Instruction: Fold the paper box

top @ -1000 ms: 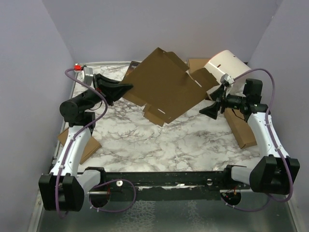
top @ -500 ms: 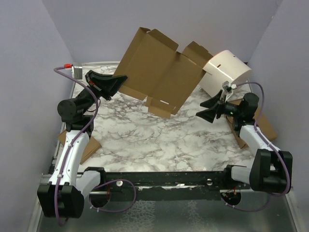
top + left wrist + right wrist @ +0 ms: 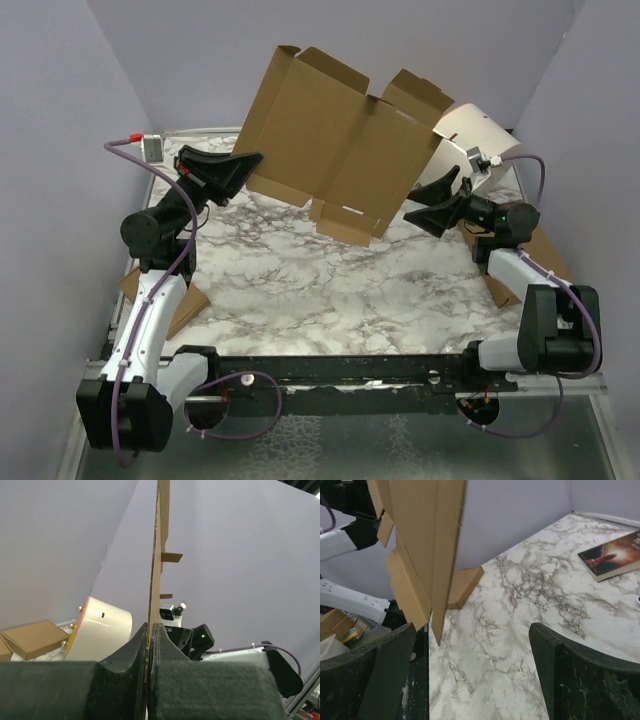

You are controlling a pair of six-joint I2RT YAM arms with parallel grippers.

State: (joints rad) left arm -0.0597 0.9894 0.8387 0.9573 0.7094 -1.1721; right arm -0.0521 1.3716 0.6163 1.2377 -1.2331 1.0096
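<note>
Left gripper (image 3: pixel 243 166) clenched on left edge of paper box (image 3: pixel 340 150); sheet held tilted above marble table (image 3: pixel 330 290). Right gripper (image 3: pixel 418 200) released, jaws wide at box's right edge.

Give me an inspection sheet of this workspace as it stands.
Surface: marble table, bare across the middle.
Job's things: box, an unfolded sheet held tilted above the table.
Clutter: white roll at the far right; small boxes at the left and right edges; book lying flat.
Hands: left hand shut on the box's left edge; right hand open beside its right edge, not gripping.
Cables: purple cables loop off both arms, clear of the box.
Surroundings: plain lavender walls on three sides.
</note>
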